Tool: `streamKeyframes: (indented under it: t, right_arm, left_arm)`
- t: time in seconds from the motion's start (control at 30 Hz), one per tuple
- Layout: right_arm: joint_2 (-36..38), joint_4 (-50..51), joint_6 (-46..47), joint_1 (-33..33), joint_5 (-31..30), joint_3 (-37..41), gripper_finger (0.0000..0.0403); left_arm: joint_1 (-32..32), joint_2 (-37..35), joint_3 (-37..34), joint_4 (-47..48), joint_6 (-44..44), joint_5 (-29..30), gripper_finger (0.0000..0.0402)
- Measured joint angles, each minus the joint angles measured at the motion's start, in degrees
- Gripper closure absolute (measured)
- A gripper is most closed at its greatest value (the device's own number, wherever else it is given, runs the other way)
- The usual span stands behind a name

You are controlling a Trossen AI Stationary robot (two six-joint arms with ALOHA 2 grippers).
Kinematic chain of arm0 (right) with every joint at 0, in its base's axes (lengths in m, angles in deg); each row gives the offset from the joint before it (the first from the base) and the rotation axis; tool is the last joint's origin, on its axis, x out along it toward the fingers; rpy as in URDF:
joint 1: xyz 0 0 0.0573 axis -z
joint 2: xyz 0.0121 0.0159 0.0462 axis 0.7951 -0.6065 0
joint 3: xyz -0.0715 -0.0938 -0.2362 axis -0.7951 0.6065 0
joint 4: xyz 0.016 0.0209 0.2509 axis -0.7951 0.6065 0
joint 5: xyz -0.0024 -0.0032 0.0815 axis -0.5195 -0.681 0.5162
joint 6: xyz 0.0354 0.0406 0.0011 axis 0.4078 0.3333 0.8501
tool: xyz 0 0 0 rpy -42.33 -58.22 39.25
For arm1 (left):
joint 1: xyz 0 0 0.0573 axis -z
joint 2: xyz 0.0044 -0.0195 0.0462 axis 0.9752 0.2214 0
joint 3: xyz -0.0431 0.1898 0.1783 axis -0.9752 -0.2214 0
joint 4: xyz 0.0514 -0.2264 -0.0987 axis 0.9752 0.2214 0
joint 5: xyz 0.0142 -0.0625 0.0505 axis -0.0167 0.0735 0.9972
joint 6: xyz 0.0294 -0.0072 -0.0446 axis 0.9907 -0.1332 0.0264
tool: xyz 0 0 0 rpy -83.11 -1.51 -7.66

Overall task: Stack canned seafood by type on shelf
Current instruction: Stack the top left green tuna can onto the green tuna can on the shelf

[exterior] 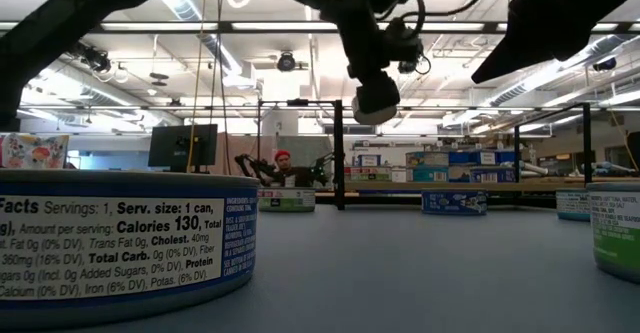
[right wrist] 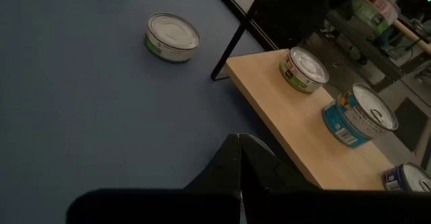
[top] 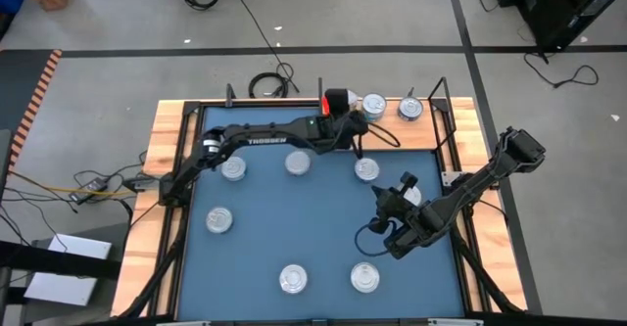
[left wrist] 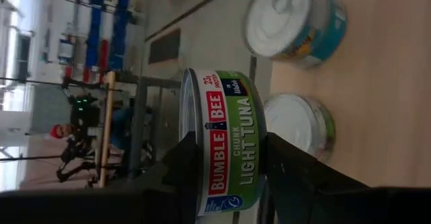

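Green-label tuna tin (left wrist: 225, 143) pinched in left hand (top: 345, 120) at 12 o'clock over shelf (right wrist: 296, 126), ready to join matching tin (left wrist: 300, 124). Right hand (right wrist: 240, 158) pressed together, empty, 4 o'clock.

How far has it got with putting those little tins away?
Early days. At least two tins sit on the wooden shelf. The left gripper holds a green-labelled tuna tin beside them. Six or more loose tins wait on the blue mat; the right gripper hangs shut, empty.

Left tool (left wrist: 229, 177) clamped, right tool (right wrist: 240, 158) shut.
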Motion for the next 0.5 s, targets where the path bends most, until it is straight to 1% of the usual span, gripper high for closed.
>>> streamKeyframes:
  t: [0.23, 0.3, 0.4, 0.5]
  right_arm:
    - [0.00, 0.42, 0.97, 0.00, 0.05, 0.00, 0.0400]
    - [0.00, 1.13, 3.90, 0.00, -1.21, 0.00, 0.0400]
    - [0.00, 1.46, 10.26, 0.00, -5.65, 0.81, 0.0401]
    - [-0.02, 2.19, 17.17, 0.14, -8.60, 2.28, 0.0402]
  left_arm:
    - [-0.50, 4.36, -0.04, -1.19, 2.81, -0.22, 0.0260]
    - [-0.60, 5.03, -0.04, -1.66, 2.89, -0.17, 0.0260]
    - [-1.03, 5.76, -0.04, -2.15, 2.89, -0.11, 0.0261]
    - [-1.47, 5.89, -0.04, -2.32, 2.82, -0.12, 0.0261]
